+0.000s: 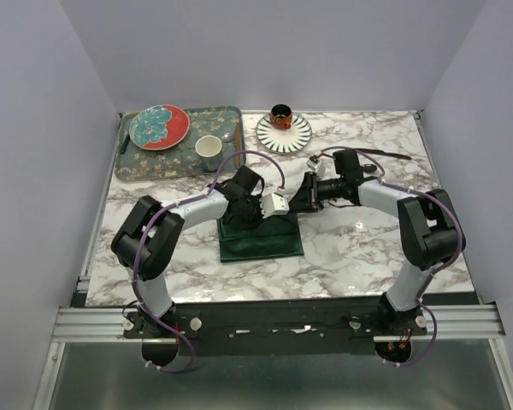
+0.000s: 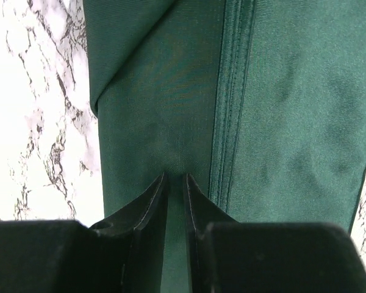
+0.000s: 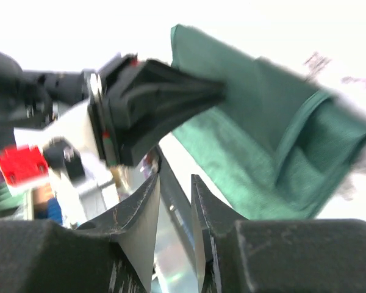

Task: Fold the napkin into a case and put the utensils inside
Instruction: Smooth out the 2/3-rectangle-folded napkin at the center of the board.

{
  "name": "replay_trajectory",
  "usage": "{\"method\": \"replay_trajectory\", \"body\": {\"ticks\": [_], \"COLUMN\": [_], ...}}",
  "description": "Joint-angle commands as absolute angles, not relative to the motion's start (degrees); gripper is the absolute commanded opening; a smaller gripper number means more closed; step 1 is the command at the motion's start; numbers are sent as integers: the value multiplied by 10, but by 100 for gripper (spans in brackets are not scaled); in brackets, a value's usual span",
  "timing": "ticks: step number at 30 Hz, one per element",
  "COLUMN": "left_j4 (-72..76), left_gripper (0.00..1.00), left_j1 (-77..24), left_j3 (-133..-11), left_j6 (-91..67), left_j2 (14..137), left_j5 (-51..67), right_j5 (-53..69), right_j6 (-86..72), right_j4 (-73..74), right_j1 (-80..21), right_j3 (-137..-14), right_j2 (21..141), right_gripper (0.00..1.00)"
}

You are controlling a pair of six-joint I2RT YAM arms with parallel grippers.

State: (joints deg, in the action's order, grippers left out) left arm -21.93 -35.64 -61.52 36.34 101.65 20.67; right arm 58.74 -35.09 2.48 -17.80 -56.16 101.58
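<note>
The dark green napkin (image 1: pixel 261 239) lies partly folded on the marble table in front of both arms, one flap doubled over along a stitched hem (image 2: pixel 232 104). My left gripper (image 1: pixel 241 212) bears down on the cloth near the middle of its far side. Its jaws (image 2: pixel 175 176) are nearly together, with a narrow strip of napkin between them. My right gripper (image 1: pixel 295 201) hovers just off the napkin's far right corner. It (image 3: pixel 174 177) stands slightly open with nothing between its fingers. The right wrist view is blurred and shows the napkin (image 3: pixel 262 140) beyond. A slim black utensil (image 1: pixel 392 155) lies behind the right arm.
A patterned tray (image 1: pixel 154 164) at the back left carries a red and teal plate (image 1: pixel 159 126), a pale cup (image 1: pixel 209 150) and a silver spoon (image 1: pixel 227 137). A striped plate (image 1: pixel 295 135) with a small dark cup (image 1: pixel 280 114) sits at the back centre.
</note>
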Motion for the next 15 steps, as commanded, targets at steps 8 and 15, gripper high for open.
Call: {"method": "replay_trajectory", "body": {"ticks": [8, 15], "left_j4": [-245, -215], "left_gripper": [26, 38], "left_j1": [-353, -349], "left_j3": [-606, -583], "left_j6": [411, 425], "left_j2": [1020, 973], "left_j5": [220, 217], "right_j5": [512, 461], "right_j6": [-288, -240], "right_j4": [106, 157], "right_j1": [-174, -174], "right_j3": [-627, -623], "right_j2": [1133, 1164], "right_gripper": [34, 31]}}
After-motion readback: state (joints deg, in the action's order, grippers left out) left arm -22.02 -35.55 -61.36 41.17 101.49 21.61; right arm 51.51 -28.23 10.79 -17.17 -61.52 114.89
